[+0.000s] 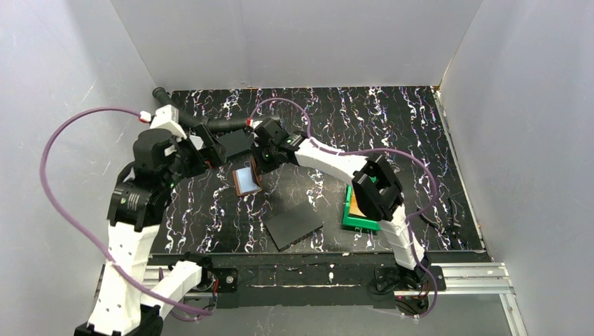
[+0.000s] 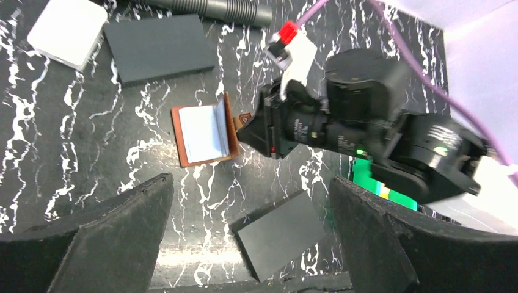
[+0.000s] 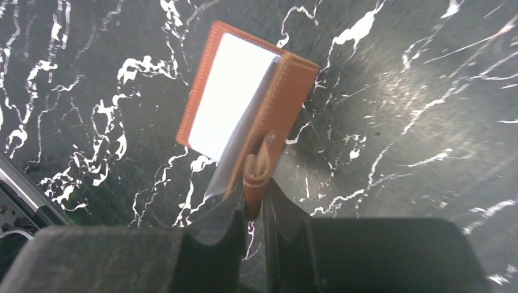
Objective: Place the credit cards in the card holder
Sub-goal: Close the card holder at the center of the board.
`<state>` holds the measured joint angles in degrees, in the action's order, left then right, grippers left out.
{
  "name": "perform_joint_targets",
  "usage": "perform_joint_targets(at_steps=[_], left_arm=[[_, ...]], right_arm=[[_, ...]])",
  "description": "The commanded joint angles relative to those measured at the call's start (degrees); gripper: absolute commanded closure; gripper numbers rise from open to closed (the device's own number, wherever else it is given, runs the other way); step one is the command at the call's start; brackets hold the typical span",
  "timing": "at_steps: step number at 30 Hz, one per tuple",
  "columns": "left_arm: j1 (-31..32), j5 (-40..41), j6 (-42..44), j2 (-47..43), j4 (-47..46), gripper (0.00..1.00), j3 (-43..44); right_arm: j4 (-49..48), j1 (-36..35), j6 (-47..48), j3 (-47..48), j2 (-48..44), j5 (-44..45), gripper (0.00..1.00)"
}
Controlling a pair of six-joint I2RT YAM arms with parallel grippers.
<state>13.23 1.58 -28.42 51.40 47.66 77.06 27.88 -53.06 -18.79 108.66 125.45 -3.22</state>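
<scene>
The brown leather card holder (image 1: pixel 246 179) lies open on the black marbled table, its pale plastic sleeves (image 3: pixel 229 97) showing inside it. It also shows in the left wrist view (image 2: pixel 204 134). My right gripper (image 3: pixel 253 204) is shut on the holder's snap tab (image 3: pixel 258 171) and holds the flap raised. In the top view the right gripper (image 1: pixel 265 165) sits at the holder's right edge. My left gripper (image 2: pixel 250 235) is open and empty, hovering above the table left of the holder. Orange-yellow cards (image 1: pixel 356 206) lie in the green bin, partly hidden by the right arm.
A green plastic bin (image 1: pixel 361 218) stands at the right. One dark grey slab (image 1: pixel 294 227) lies near the front edge, another (image 2: pixel 159 47) lies at the back beside a white block (image 2: pixel 67 32) and a black corrugated hose (image 2: pixel 226 9).
</scene>
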Motion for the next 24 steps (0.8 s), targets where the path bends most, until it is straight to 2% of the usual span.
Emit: perform_joint_targets(at_steps=[1,4,8,12,14,17,20,24], left_arm=[[-0.31,4.99,2.64,-2.64,2.22,0.02,1.19],[-0.33,3.81,2.39,-3.13,2.19,0.02,0.14],[-0.31,1.66,1.03,-3.15,2.02,0.02,-1.81],[-0.32,-0.36,0.61,-3.36,0.79,0.02,-2.81],[-0.31,-0.44,0.92,-3.31,0.54,0.02,-2.93],[-0.33,-0.48,1.37,-3.17,0.19,0.02,-3.24],[-0.31,-1.03,2.02,-2.37,0.04,0.02,-3.45],[-0.32,-4.70,2.04,0.19,-0.02,0.02,-4.16]], right_arm=[[-2.66,0.29,-6.00,3.11,4.50,-6.45,0.77],[-7.07,0.00,-8.89,2.70,5.76,-10.31,0.69],[-10.49,-1.56,-10.74,4.15,7.20,-13.37,0.64],[-9.65,-3.90,-9.69,4.95,6.26,-6.87,0.63],[-9.92,-4.11,-9.67,3.95,5.16,-4.07,0.71],[-9.76,-2.93,-9.86,3.03,4.55,-2.73,0.98],[-9.75,-1.31,-8.73,-0.14,1.98,-1.70,0.99],[-12.64,2.01,-6.01,-9.81,-4.12,-4.43,0.99]])
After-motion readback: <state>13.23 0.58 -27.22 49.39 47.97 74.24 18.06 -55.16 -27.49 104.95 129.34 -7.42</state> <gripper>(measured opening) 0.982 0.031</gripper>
